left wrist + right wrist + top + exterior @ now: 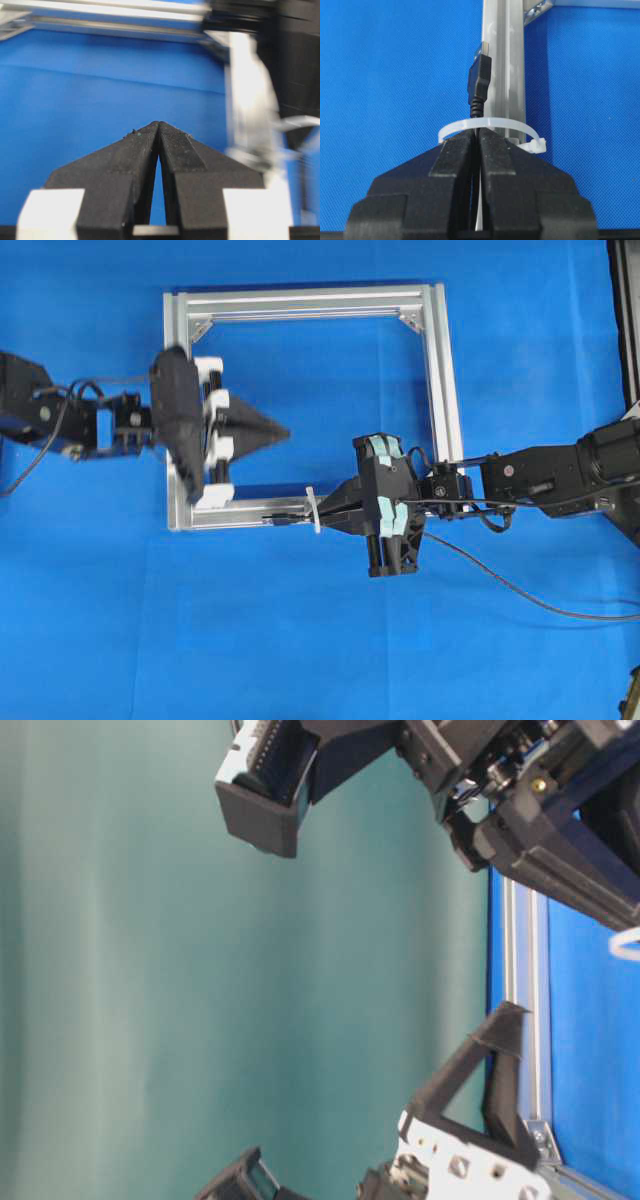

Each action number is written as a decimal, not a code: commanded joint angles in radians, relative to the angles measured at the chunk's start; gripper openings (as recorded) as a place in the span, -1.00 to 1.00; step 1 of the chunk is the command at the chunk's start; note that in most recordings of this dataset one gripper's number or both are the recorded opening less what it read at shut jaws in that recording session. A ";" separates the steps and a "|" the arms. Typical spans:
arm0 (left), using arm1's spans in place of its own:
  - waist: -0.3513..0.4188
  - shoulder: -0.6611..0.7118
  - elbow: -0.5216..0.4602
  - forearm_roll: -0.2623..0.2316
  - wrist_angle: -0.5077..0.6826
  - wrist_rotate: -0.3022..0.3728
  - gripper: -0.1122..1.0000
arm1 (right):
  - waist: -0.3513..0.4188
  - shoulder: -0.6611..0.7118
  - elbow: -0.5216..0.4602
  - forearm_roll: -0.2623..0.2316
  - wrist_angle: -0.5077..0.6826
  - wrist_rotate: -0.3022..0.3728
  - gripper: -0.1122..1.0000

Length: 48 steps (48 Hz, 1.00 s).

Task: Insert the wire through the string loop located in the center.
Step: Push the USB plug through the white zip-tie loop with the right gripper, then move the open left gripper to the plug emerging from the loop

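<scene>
My right gripper (477,136) is shut on the wire just behind its black plug (480,80). The plug lies beyond the white string loop (490,122), and the cable runs under the loop's arch into my closed jaws, whose tips touch the loop. From overhead the loop (313,510) stands on the frame's lower rail, with the plug (285,520) to its left and my right gripper (325,512) to its right. The rest of the wire (520,595) trails off right. My left gripper (285,432) is shut and empty inside the frame, its tips (158,124) pressed together above blue cloth.
A square silver aluminium frame (440,370) lies on the blue cloth; its rail (502,60) runs straight ahead in the right wrist view. The left arm reaches over the frame's left rail (176,340). Black arm cables hang near the right wrist (495,510).
</scene>
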<state>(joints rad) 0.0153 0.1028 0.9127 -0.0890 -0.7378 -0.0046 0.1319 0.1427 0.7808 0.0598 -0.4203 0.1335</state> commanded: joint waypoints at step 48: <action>-0.213 -0.011 -0.063 0.003 0.095 0.015 -0.80 | -0.005 -0.014 -0.018 -0.002 -0.009 -0.002 -0.85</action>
<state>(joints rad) -0.1933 0.1043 0.8667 -0.0874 -0.6397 0.0077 0.1304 0.1411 0.7793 0.0598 -0.4218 0.1335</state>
